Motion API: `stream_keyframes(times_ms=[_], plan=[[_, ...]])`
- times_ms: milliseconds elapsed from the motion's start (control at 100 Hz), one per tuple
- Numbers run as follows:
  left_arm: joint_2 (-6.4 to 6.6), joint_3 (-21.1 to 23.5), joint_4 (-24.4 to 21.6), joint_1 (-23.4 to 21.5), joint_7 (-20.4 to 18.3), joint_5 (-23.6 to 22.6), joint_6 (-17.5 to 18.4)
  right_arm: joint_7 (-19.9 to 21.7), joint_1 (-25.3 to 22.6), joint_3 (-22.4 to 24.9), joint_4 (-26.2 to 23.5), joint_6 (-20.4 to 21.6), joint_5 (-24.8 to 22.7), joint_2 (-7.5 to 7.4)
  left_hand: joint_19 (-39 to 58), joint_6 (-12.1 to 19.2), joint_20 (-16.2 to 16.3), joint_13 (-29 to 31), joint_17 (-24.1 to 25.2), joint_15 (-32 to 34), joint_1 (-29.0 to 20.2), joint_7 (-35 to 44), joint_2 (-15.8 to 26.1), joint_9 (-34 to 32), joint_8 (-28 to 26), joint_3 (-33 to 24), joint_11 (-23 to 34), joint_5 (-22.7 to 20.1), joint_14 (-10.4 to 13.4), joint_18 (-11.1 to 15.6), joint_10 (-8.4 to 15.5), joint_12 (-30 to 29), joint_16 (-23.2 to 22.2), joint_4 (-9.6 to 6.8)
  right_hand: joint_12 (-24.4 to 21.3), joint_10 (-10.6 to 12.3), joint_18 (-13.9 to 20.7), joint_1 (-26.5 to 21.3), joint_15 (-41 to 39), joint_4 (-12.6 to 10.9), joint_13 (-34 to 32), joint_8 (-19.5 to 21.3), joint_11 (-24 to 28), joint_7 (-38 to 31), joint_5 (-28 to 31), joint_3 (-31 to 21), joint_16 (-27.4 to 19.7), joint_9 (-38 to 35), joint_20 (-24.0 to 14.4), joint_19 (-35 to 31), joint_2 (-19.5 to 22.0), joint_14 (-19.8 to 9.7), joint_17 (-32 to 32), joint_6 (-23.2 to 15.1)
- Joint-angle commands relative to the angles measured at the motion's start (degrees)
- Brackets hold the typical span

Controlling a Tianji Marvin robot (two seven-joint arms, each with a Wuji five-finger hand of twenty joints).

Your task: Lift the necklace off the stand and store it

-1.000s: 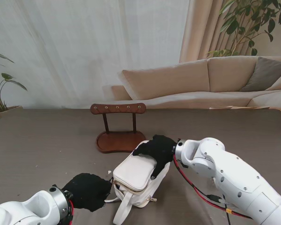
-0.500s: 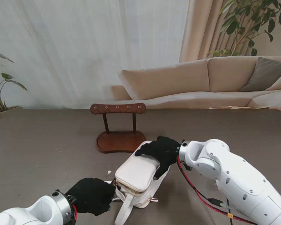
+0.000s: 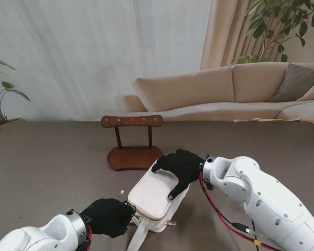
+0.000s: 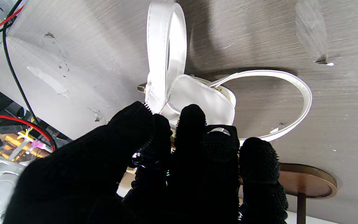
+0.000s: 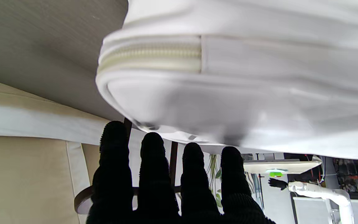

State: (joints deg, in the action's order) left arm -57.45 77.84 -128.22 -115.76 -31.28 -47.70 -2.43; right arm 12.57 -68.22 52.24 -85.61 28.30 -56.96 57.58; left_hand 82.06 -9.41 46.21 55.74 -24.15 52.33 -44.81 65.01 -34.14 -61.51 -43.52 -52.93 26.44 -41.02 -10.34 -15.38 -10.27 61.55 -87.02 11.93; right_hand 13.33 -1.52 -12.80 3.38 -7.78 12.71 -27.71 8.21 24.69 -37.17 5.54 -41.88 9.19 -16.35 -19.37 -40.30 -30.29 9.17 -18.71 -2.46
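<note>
While your left hand (image 4: 154,161) pinches a thin chain, apparently the necklace (image 4: 167,102), against the white handbag (image 3: 154,194), treat it as light, limp and snag-prone; hold near the clasp. Your right hand (image 3: 177,166) rests spread on the bag. Beyond: bare wooden stand (image 3: 133,138), grey table (image 3: 47,162), sofa (image 3: 225,91).
</note>
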Motion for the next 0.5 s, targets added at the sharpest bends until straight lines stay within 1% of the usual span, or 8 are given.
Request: stream_keyframes(times_ms=[0,120,150,170,200,220,320,490], plan=[[-0.04,-0.39,1.27,0.56,-0.77,0.49,-0.08,0.75,-0.01,0.39,-1.21,-0.53,0.26,0.33,1.66,0.08,0.06,-0.41,0.21,2.02,0.18,1.57,-1.0,-0.85,-0.42,-0.2,0.64,-1.27,0.99,0.2,-0.37,0.64,-0.94,1.24,0.81,-1.71,-1.02,4.18,0.05,1.7,1.32,0.21,0.55,-0.95,0.74,-0.54,0.34,1.09,-1.25,1.22,1.2,1.26,12.66,0.49],[0.07,-1.51,3.12,2.27,-0.59,1.56,-0.03,1.41,0.36,0.74,-1.59,-2.54,1.17,0.52,1.65,-0.08,0.08,-0.37,0.24,2.04,0.04,1.52,-1.0,-0.8,-0.38,-0.19,0.64,-1.25,0.86,0.17,-0.42,0.62,-0.95,1.2,0.78,-2.09,-1.18,6.01,-0.32,1.34,0.82,0.26,0.53,-1.0,1.27,-0.7,0.48,0.25,-1.74,1.34,3.14,1.32,12.33,0.06],[0.11,-1.81,3.56,2.73,-0.63,1.78,-0.01,1.52,0.5,0.77,-1.63,-3.18,1.21,0.57,1.66,-0.04,0.09,-0.38,0.21,2.05,0.06,1.55,-0.91,-0.77,-0.4,-0.16,0.63,-1.24,0.87,0.18,-0.39,0.61,-0.96,1.2,0.78,-2.1,-1.27,6.68,-0.44,1.01,0.59,0.3,0.52,-1.04,1.31,-0.72,0.53,0.08,-1.92,1.26,3.88,1.34,12.1,0.01],[0.13,-2.0,3.83,3.01,-0.67,1.93,0.0,1.62,0.59,0.78,-1.66,-3.68,1.26,0.6,1.66,-0.03,0.1,-0.38,0.21,2.06,0.06,1.56,-0.94,-0.76,-0.42,-0.12,0.63,-1.24,0.87,0.18,-0.47,0.61,-0.96,1.21,0.79,-2.21,-1.3,7.1,-0.55,0.07,0.44,0.38,0.5,-1.13,1.28,-0.9,0.6,-0.15,-2.23,1.25,4.32,1.38,12.02,0.08],[0.16,-2.29,4.24,3.41,-0.68,2.12,-0.01,1.67,0.76,0.69,-1.6,-4.66,1.27,0.67,1.65,-0.01,0.1,-0.38,0.23,2.06,0.08,1.58,-0.94,-0.74,-0.43,-0.06,0.64,-1.24,0.87,0.2,-0.44,0.61,-0.97,1.21,0.81,-2.33,-1.36,6.88,-0.64,-0.38,0.25,0.43,0.54,-1.19,1.29,-1.09,0.65,-0.36,-2.4,1.23,5.11,1.41,11.9,0.13],[0.17,-2.47,4.48,3.64,-0.64,2.21,-0.02,1.63,0.88,0.61,-1.54,-5.26,1.18,0.72,1.65,-0.02,0.11,-0.39,0.23,2.06,0.12,1.56,-0.94,-0.69,-0.42,-0.03,0.63,-1.21,0.88,0.2,-0.47,0.6,-0.97,1.22,0.85,-2.68,-1.53,6.17,-0.82,-1.4,-0.1,0.65,0.53,-1.52,1.34,0.16,0.79,-0.63,-2.93,1.0,6.28,1.54,11.6,0.11],[0.16,-3.45,5.81,4.76,-0.09,2.95,-0.13,1.72,1.48,0.13,-1.34,-8.93,0.52,0.9,1.64,-0.07,0.13,-0.35,0.27,2.09,0.05,1.59,-0.94,-0.74,-0.41,0.0,0.68,-1.24,0.93,0.18,-0.51,0.59,-0.98,1.19,1.11,-3.75,-2.12,3.87,-1.36,-3.83,-1.57,1.56,0.93,-2.86,2.82,2.55,1.12,-2.37,-3.88,0.41,9.97,2.18,10.5,0.9],[0.17,-4.99,7.81,6.63,0.59,3.5,-0.17,2.55,3.51,-2.08,0.03,-14.38,-0.75,1.05,1.69,-0.06,0.19,-0.3,0.19,2.11,0.0,1.54,-0.91,-0.75,-0.37,0.06,0.71,-1.19,0.9,0.04,-0.48,0.54,-0.98,1.15,1.5,-4.47,-2.65,2.28,-2.62,-5.51,-4.6,2.97,1.69,-4.9,6.35,4.46,1.83,-6.23,-4.57,-1.09,14.13,2.59,9.18,2.22]])
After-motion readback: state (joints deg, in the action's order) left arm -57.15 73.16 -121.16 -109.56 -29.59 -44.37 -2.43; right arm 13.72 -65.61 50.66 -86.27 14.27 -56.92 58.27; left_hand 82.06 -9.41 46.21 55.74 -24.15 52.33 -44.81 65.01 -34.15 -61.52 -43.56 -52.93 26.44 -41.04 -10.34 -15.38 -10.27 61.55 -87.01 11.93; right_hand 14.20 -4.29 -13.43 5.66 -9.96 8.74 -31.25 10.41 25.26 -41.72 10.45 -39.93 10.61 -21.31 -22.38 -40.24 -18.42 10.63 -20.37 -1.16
